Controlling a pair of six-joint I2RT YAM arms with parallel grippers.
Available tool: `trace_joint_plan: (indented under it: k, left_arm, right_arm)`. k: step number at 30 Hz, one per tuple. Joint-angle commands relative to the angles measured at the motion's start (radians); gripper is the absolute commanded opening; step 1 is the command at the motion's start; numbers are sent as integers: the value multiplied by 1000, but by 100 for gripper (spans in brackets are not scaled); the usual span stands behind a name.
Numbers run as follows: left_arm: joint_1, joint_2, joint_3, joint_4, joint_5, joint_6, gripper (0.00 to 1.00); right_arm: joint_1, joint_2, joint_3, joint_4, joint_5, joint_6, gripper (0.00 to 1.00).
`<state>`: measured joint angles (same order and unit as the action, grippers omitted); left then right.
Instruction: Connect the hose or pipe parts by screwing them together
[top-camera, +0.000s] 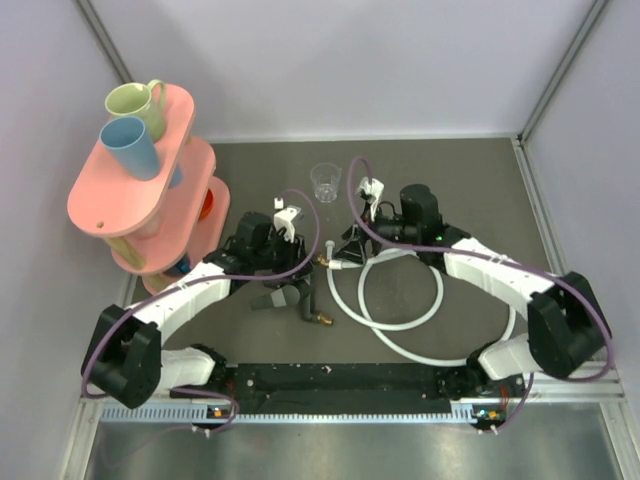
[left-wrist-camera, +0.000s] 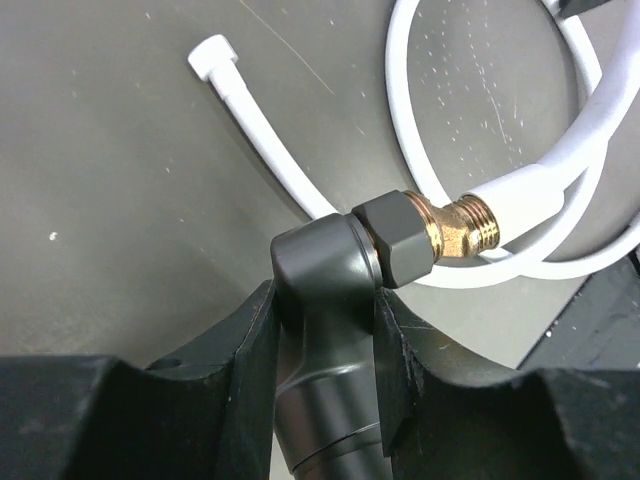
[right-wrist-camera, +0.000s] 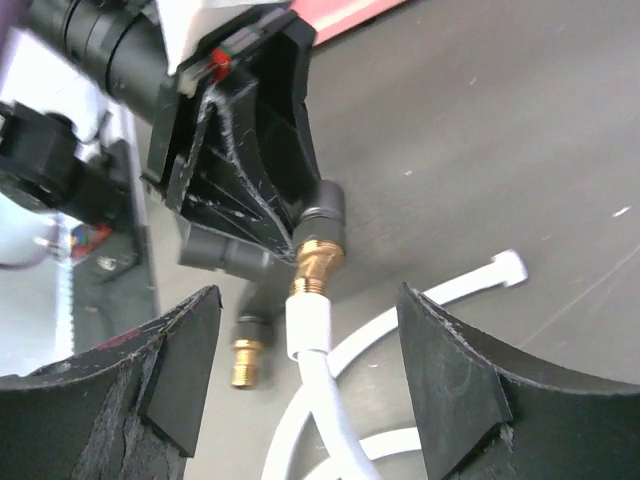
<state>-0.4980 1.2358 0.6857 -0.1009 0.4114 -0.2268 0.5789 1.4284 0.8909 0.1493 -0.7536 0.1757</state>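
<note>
A dark grey desk (top-camera: 470, 180) is enclosed by pale lilac walls (top-camera: 350, 60). At its back left a pink tiered stand (top-camera: 105, 205) is seen, loaded with a green mug (top-camera: 135, 105) and a blue mug (top-camera: 130, 145).

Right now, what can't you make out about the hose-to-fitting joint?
Thread depth: both wrist views show the white connector against the brass tip, not how far it is screwed on.
Black fitting: lower body hidden between the fingers of the left gripper, left wrist view.
Top view: joint too small to read.
</note>
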Motion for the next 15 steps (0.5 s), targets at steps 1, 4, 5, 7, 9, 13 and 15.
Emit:
trace_joint_plan:
  k: [1,4,5,7,9,13,15]
  left_arm:
    - [36,16,109,-22,176,-28,0]
    - [91,69,159,-94,298,-69,0]
    - [104,83,172,-109,329,-80,0]
    - [118,126,222,-187,375,-71,0]
    - [118,148,261,-264,369,-28,0]
    - [118,185,310,-383,379,20,0]
    - [118,197,340,-413,388,41,0]
  right_arm:
    - [62,-143,-46,-46,101,-385,70]
    - [217,-259,-191,57,264,-799,70]
    - [272,-284,-310,129,325,-975,70]
    - [303,-315,-406,372,388,-1054,71]
    - [325,-319,-423,351,428,-1145,70]
    - [354,-303,-409,270,500,-1321,69]
    - [358,-283,-385,254,526,-1393,68]
